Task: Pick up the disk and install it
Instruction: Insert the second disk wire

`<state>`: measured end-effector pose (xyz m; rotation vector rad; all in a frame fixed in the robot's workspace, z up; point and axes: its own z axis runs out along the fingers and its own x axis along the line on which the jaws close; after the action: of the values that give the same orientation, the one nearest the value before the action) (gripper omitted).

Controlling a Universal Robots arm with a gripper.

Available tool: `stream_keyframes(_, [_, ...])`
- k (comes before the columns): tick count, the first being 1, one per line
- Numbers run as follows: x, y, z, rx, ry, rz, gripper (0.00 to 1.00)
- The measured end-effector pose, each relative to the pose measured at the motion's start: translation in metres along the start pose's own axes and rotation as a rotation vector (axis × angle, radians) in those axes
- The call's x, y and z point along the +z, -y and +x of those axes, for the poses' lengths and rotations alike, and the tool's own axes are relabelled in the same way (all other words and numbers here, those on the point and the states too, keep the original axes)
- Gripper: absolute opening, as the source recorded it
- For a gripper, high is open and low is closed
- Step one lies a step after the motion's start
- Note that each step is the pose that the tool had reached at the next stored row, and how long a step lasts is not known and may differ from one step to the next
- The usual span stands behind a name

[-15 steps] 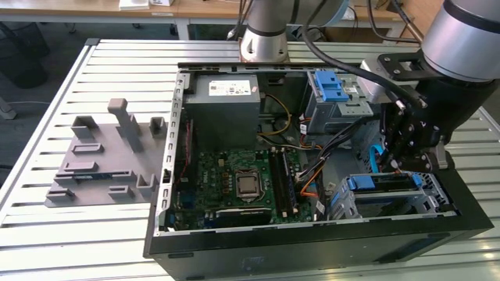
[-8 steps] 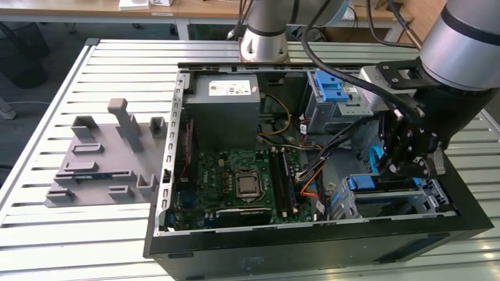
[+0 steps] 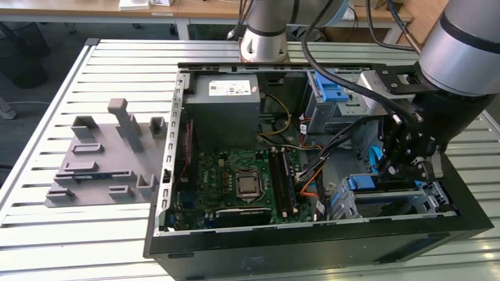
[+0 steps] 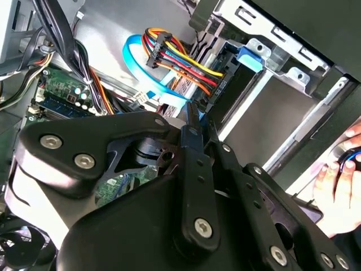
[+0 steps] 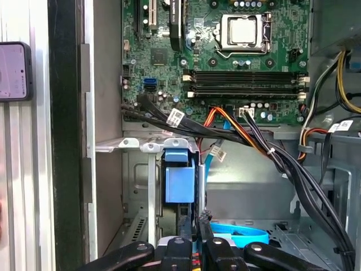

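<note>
Disk (image 5: pixel 179 183) sits in the drive cage (image 5: pixel 141 145), just beyond the claw (image 5: pixel 197 221)

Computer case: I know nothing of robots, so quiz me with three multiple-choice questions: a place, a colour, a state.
1. Where is the gripper? A on the floor; B inside the case, by the drive cage; C on a shelf.
2. Flat cable colour? A blue; B green; C white.
3. The case is: A closed; B open; C boxed up.

B: it hangs at the cage on the exterior view's right.
A: a blue loop in the second wrist view.
B: the motherboard lies bare.
</note>
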<state>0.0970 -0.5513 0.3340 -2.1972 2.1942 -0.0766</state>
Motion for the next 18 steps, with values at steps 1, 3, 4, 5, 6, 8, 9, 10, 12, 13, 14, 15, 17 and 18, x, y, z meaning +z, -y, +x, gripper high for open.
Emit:
stream_keyframes(1, [0.0003, 0.0001, 0.0, 0.0, 0.0009, -0.0001, 0.17])
stream_keyframes(3, [0.001, 0.0004, 0.0004, 0.0, 0.0027, 0.0, 0.17])
stream_keyframes(4, [0.0013, 0.0007, 0.0006, 0.0, 0.0036, -0.0001, 0.17])
stream_keyframes(5, [0.0016, 0.0009, 0.001, 0.0, 0.0043, -0.0001, 0.17])
stream_keyframes(6, [0.0018, 0.0009, 0.0015, 0.0, 0.0049, 0.0, 0.17])
stream_keyframes(8, [0.0022, 0.0009, 0.0025, 0.0, 0.0051, 0.0, 0.17])
stream_keyframes(9, [0.0022, 0.001, 0.0028, 0.0, 0.0051, 0.0, 0.17])
stream_keyframes(10, [0.0023, 0.001, 0.0032, 0.0, 0.0052, -0.0001, 0.17])
stream_keyframes(12, [0.0022, 0.001, 0.0034, 0.0, 0.0051, -0.0001, 0.17])
stream_keyframes(13, [0.0022, 0.001, 0.0034, 0.0, 0.005, 0.0, 0.17])
stream_keyframes(14, [0.0021, 0.001, 0.0035, 0.0, 0.0052, 0.0, 0.17])
stream_keyframes(15, [0.0016, 0.001, 0.0036, 0.0, 0.0052, -0.0001, 0.17])
stream_keyframes(17, [0.0003, 0.0011, 0.0035, 0.0, 0.0059, 0.0, 0.17])
stream_keyframes(18, [-0.0005, 0.0011, 0.0036, 0.0, 0.0059, 0.0, 0.17])
